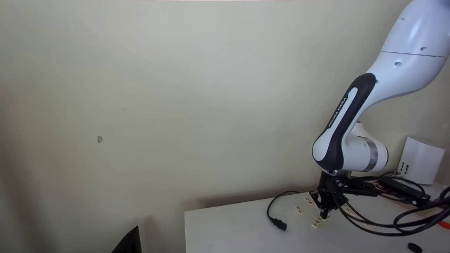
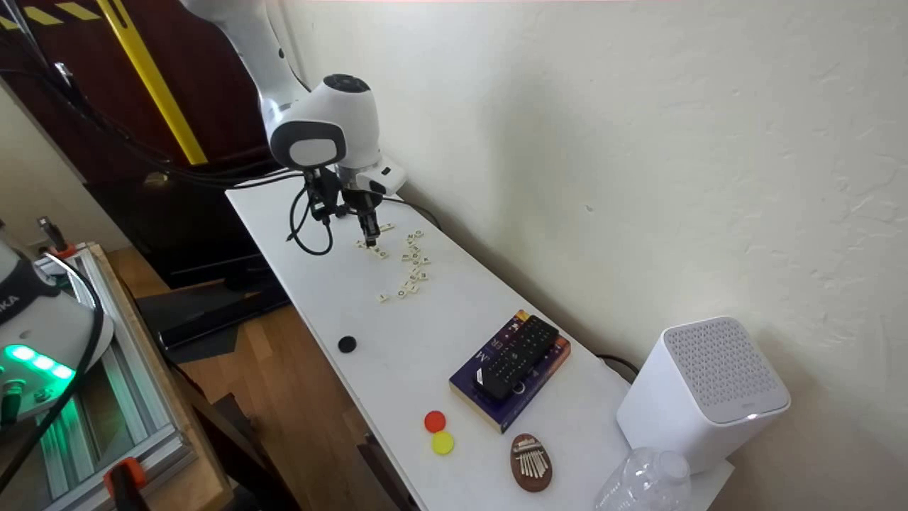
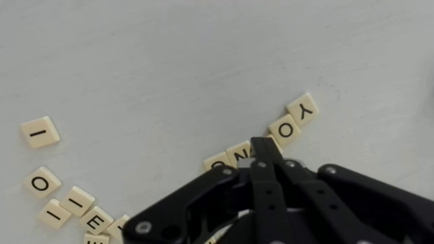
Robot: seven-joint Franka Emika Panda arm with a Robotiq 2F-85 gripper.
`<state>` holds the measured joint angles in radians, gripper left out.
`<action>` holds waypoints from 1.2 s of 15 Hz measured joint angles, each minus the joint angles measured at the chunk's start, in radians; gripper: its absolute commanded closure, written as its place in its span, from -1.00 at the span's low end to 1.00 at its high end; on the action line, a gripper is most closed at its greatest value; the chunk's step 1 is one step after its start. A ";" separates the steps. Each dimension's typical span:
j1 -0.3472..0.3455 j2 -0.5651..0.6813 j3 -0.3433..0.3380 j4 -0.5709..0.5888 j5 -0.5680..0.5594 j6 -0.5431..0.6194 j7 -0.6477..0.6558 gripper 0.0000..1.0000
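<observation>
Several small, square, cream tiles with black letters are set in a slanted row, toward the end edge of a long white worktop, under a white-and-black robot arm. At that row, a black two-fingered gripper is pointed down, with its tips pressed together and nothing seen pinched. Part of the row is hidden by the tips, so whether a tile is touched cannot be told. The row could be bumped crooked if the tips were pushed sideways, and a tile could be tipped up if it were pressed near its side. A looser bunch of cream tiles, nearer the long edge by the pale wall, could be brushed too. Tiles could also be swept by the thin black cables, which are hung low in loops over the worktop. Between the row and that end edge, a black power cord with a plug is laid. Near the other long edge, a flat black disc, a flat red disc and a flat yellow disc are placed. Nearer the wall edge, a dark purple book is topped by a long black remote. By the far end, a brown wooden thumb piano, a white box and a clear plastic bottle are seen.
</observation>
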<state>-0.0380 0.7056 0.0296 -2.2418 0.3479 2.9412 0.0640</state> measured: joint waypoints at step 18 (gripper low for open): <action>-0.044 0.027 0.041 -0.008 -0.161 0.053 -0.094 1.00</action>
<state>-0.0819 0.7329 0.0705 -2.2501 0.1872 2.9944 -0.0302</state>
